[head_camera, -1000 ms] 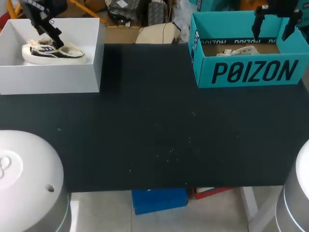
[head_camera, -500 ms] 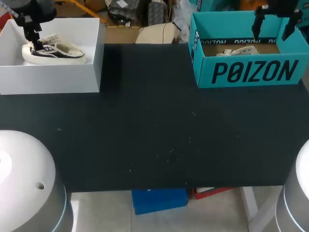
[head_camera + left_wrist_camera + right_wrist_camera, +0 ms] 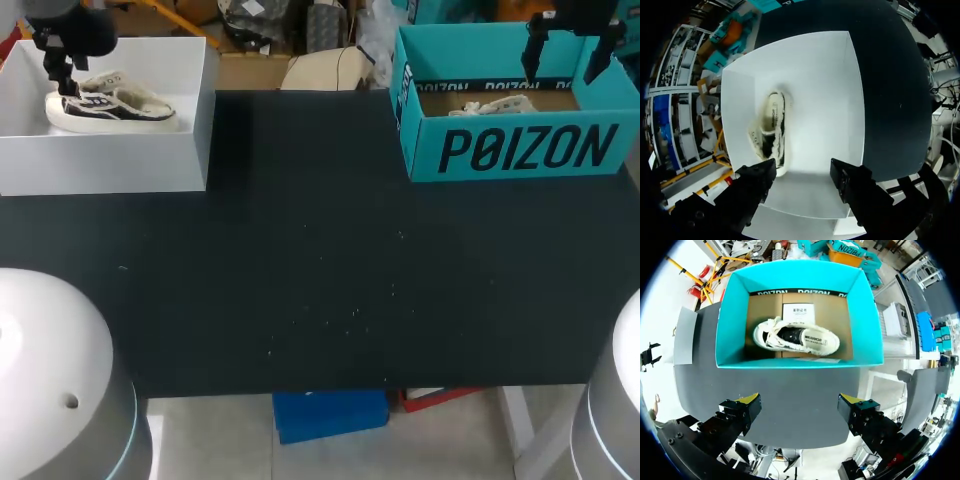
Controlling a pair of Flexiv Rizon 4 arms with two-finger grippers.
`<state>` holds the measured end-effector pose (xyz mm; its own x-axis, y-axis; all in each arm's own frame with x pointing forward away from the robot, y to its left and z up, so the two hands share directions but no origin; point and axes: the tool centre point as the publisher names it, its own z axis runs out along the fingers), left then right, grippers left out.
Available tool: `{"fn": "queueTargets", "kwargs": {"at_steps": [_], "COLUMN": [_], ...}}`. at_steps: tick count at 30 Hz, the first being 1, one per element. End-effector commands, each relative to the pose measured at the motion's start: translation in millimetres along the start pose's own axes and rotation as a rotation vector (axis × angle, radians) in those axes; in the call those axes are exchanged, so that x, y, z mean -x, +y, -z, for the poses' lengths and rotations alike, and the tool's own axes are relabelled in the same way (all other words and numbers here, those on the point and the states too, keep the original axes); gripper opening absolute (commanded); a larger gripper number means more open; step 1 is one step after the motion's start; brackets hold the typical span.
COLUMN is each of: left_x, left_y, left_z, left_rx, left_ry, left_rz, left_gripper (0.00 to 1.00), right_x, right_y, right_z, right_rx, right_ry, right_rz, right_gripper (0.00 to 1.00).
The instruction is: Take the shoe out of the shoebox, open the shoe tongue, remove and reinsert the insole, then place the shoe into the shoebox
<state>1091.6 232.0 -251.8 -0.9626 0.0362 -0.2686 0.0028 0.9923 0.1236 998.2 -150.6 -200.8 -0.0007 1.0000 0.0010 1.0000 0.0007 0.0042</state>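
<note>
A cream and black shoe (image 3: 112,106) sits upright in the white box (image 3: 110,165) at the table's far left. My left gripper (image 3: 63,78) hangs over the shoe's left end. In the left wrist view the shoe (image 3: 773,127) lies ahead of the left gripper (image 3: 802,177), its near end close to one finger; the fingers stand apart with nothing between them. A second cream shoe (image 3: 495,104) lies in the teal shoebox (image 3: 520,150) at the far right. My right gripper (image 3: 565,55) hovers open above it, the shoe (image 3: 796,337) well ahead of the right gripper (image 3: 800,407).
The black table (image 3: 320,280) stretches between the two boxes. The white box wall (image 3: 832,100) and the teal shoebox wall (image 3: 731,325) rise around the shoes. A printed card lies under the shoe in the teal box.
My left gripper has moved left along the shoe, from its middle to its left end, and its fingers have drawn closer together. The right arm has not moved.
</note>
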Motion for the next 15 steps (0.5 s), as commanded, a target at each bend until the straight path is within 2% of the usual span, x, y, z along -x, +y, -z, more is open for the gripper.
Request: {"fn": "queueTargets", "kwargs": {"at_steps": [1, 3, 5, 7, 15], "left_x": [37.4, 45.2, 52.3, 55.0, 64.3], "left_y": [0.3, 0.4, 0.9, -1.6, -6.9], "left_z": [-34.0, -42.0, -50.4, -50.0, -82.1], "left_rx": [-0.007, -0.01, -0.013, -0.021, -0.01], "left_ry": [0.037, 0.043, 0.058, 0.068, 0.103], "left_rz": [-0.004, 0.01, 0.026, 0.037, 0.042], "left_gripper": [0.67, 0.64, 0.5, 0.48, 0.47], "right_x": [-0.2, -0.2, -0.2, -0.2, -0.2], "right_y": [0.5, 0.5, 0.5, 0.5, 0.5], "right_z": [0.1, 0.1, 0.1, 0.1, 0.1], "right_rx": [-0.001, -0.001, -0.001, -0.001, -0.001], "right_ry": [0.0, 0.0, 0.0, 0.0, 0.0], "right_rz": [0.0, 0.0, 0.0, 0.0, 0.0], "right_gripper": [1.0, 1.0, 1.0, 1.0, 1.0]}}
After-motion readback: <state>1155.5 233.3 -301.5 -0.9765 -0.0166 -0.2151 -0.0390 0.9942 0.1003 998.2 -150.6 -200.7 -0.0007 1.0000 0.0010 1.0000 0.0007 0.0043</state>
